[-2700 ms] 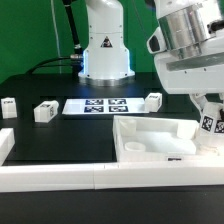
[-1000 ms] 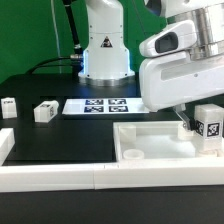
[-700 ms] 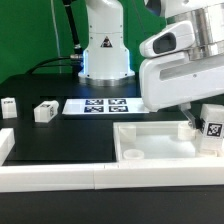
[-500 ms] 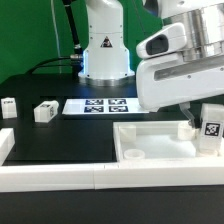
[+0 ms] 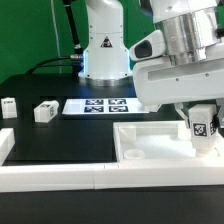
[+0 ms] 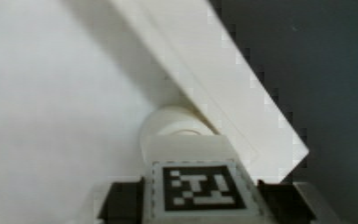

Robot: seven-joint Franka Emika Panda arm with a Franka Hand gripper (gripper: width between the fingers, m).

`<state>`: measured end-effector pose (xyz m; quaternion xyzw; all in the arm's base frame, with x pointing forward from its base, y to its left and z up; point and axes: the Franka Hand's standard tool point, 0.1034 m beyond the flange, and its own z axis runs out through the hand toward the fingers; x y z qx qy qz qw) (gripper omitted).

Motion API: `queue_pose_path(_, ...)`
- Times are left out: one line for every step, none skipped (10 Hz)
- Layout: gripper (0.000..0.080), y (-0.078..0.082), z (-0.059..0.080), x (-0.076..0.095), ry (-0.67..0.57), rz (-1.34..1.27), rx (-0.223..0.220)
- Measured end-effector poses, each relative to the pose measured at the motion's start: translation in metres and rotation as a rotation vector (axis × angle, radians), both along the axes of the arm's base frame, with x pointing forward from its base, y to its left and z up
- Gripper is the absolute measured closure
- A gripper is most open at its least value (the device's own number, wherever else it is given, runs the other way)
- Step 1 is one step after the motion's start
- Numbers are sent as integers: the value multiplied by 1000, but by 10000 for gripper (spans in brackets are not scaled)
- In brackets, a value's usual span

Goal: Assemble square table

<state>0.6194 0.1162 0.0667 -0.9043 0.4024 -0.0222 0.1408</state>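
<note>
The gripper (image 5: 203,122) is clenched on a short white plastic leg (image 5: 204,129), tag showing, upright over the right side of the large white square plastic top (image 5: 150,141), beside its raised rim.

Black table (image 5: 60,135), marker board (image 5: 97,105), two legs (image 5: 8,107) (image 5: 44,111), square top (image 5: 165,150), border wall (image 5: 50,177)

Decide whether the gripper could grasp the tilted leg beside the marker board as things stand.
Probably not now: the gripper is shut on a second leg at the table top, so its jaws are full. The way itself looks free: the tilted leg lies uncovered on the black table.
</note>
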Motion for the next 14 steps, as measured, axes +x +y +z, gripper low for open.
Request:
queue_pose_path(501,-1,0,1,34,-146,46)
queue_pose_path(501,-1,0,1,73,-256,86)
queue_pose_path(503,1,0,0,93,-296,97)
queue_pose_path(503,1,0,0,89,-279,95)
queue_pose_path(503,1,0,0,81,-250,91)
queue_pose_path(402,3,0,-1,77,-227,86)
queue_pose_path(259,8,1,-2,58,-139,72)
queue_pose_path(184,7,6,-2,9,86,25)
queue_pose_path(184,8,12,-3,-23,309,-33)
queue_pose_path(155,7,11,-2,-41,363,-44)
queue_pose_path(155,7,10,-2,-61,453,-56)
queue_pose_path(151,5,10,-2,-85,575,-82)
queue_pose_path(151,3,12,1,-123,752,-129)
queue_pose_path(151,2,15,6,-162,928,-176)
